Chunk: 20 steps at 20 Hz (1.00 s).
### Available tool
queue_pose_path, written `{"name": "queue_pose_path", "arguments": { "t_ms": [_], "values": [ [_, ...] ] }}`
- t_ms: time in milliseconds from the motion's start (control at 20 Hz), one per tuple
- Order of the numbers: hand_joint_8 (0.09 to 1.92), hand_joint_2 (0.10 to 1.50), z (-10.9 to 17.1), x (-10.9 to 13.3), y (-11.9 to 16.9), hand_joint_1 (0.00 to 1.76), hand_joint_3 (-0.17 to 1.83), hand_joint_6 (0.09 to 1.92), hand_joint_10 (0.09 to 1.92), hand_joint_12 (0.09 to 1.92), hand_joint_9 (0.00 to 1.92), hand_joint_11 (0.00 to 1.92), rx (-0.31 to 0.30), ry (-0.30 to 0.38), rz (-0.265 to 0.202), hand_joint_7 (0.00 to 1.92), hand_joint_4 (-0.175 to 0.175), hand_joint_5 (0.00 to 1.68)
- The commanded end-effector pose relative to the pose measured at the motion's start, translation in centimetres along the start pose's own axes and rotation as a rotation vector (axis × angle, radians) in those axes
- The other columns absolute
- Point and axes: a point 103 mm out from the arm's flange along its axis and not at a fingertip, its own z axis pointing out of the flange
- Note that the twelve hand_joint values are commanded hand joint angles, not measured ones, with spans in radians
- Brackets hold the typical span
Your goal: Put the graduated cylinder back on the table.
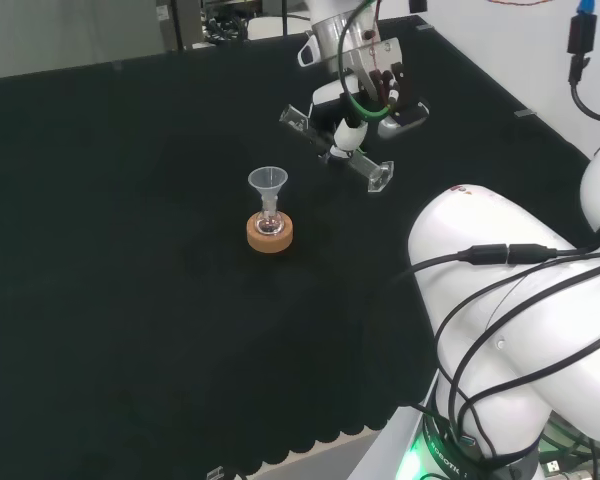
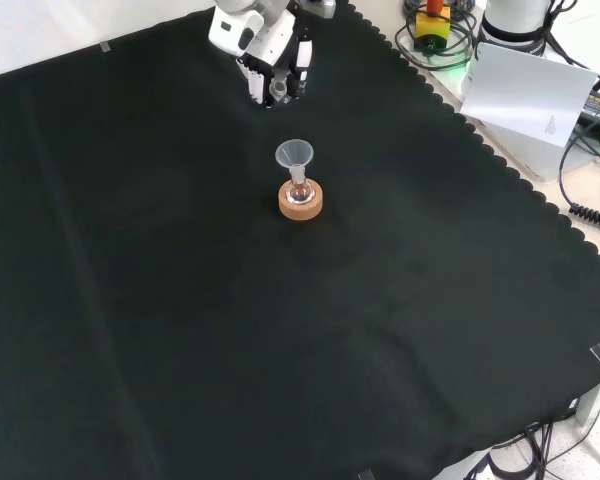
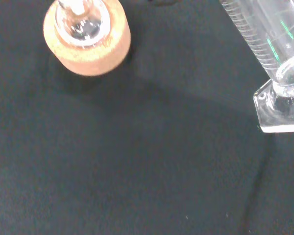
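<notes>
Graduated cylinder (image 1: pixel 338 150): clear, printed scale lines along the wall, with green marks in the wrist view; no lettering can be read. In the head view it is tilted steeply, nearly lying, its hexagonal foot (image 1: pixel 377 177) lower and to the right, above the black cloth (image 1: pixel 130 300). The hand (image 1: pixel 365 95) grips it round the middle, fingers curled about the tube.

Cork ring stand (image 1: pixel 271 234): on the cloth, left of and nearer than the cylinder in the head view, carrying a small glass flask (image 1: pixel 271 224) with a clear funnel (image 1: pixel 267 184) in its neck.
</notes>
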Motion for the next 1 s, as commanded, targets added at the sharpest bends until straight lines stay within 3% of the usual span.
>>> {"name": "queue_pose_path", "arguments": {
  "t_ms": [50,600,1000],
  "values": [
    [1.14,1.16,0.4,-0.5,0.4,1.24,0.0,1.15,0.09,0.73,1.47,1.26,-0.082,0.052,-0.06,0.91,-0.175,0.88],
    [1.14,1.16,2.4,-2.5,3.6,1.24,0.0,1.15,0.09,0.73,1.47,1.26,-0.296,0.222,-0.104,0.91,-0.175,0.88],
    [1.14,1.16,3.0,-4.1,6.9,1.24,0.0,1.15,0.09,0.73,1.47,1.26,-0.367,0.312,-0.138,0.91,-0.175,0.88]
  ]
}}
